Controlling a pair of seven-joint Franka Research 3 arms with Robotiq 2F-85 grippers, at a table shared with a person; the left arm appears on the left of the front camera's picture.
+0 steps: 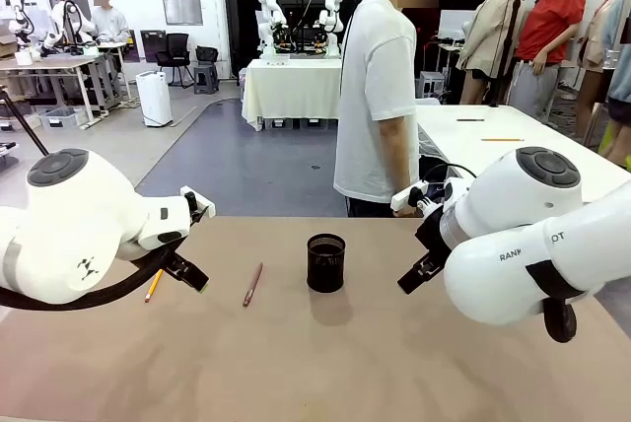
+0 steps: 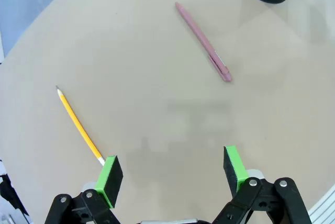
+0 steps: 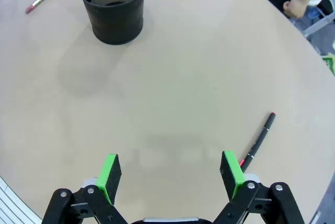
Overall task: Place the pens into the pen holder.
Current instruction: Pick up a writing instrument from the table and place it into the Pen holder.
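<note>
On table (image 1: 325, 363): black mesh pen holder (image 1: 326, 262), upright.

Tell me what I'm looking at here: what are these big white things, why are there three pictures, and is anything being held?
The white shapes are two robot arms at a tan table. The front picture is taken from between them, looking across at a person standing at the far side. The other two pictures come from small cameras on the arms' wrists, each looking down past its own claw.

The left claw and the right claw have green-padded fingers. Both are open and hold nothing.

On the table stands a black mesh cup. Lying flat around it are a yellow pencil near the left claw, a reddish-brown pen between the pencil and the cup, and a black pen with a red end near the right claw. All three lie outside the cup.
</note>
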